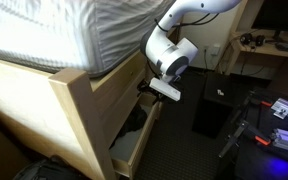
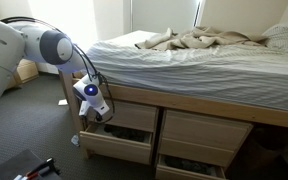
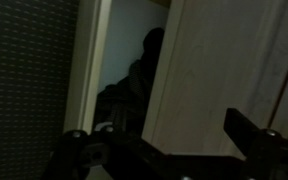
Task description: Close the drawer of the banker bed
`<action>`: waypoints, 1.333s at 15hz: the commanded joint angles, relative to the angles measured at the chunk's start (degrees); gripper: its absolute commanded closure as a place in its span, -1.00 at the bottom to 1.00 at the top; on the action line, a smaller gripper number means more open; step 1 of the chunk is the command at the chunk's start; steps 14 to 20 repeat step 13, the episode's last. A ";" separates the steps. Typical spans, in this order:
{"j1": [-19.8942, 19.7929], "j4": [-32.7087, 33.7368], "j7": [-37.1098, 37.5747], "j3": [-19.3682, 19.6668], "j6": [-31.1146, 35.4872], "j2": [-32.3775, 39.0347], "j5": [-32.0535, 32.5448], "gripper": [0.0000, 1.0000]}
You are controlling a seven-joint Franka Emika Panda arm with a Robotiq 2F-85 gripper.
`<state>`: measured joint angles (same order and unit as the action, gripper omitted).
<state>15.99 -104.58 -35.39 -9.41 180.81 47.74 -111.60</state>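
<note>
The banker bed [image 2: 199, 128] is a light-wood frame under a thick white mattress; it shows in both exterior views [image 1: 79, 105]. Its left lower drawer [image 2: 116, 143] stands pulled out, with dark clothing inside [image 1: 134, 122]. My gripper [image 2: 90, 112] is at the drawer's outer front corner, just below the mattress edge; in an exterior view [image 1: 150, 90] the wrist hides the fingers. In the wrist view my gripper [image 3: 164, 145] is open, with its two dark fingers wide apart. The pale panel [image 3: 209, 70] above the open drawer fills the space ahead between them. Dark clothing [image 3: 134, 85] shows beside the panel.
A lower drawer [image 2: 189, 166] further along the bed also stands slightly open. A black box [image 1: 214, 110], a black table and a cluttered desk [image 1: 269, 45] stand on the dark carpet beside the bed. Rumpled bedding [image 2: 214, 42] lies on the mattress.
</note>
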 commanded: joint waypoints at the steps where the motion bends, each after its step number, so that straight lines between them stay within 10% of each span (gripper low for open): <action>1: -8.67 -14.09 8.07 -10.27 8.70 -7.10 9.56 -1.00; 5: -19.49 -23.25 4.87 -21.71 12.78 -13.67 6.27 -1.00; 9: -21.23 -22.97 8.56 -24.29 6.99 -26.11 3.30 -1.00; 20: -19.12 -20.27 7.67 -22.59 9.89 -21.45 5.47 -1.00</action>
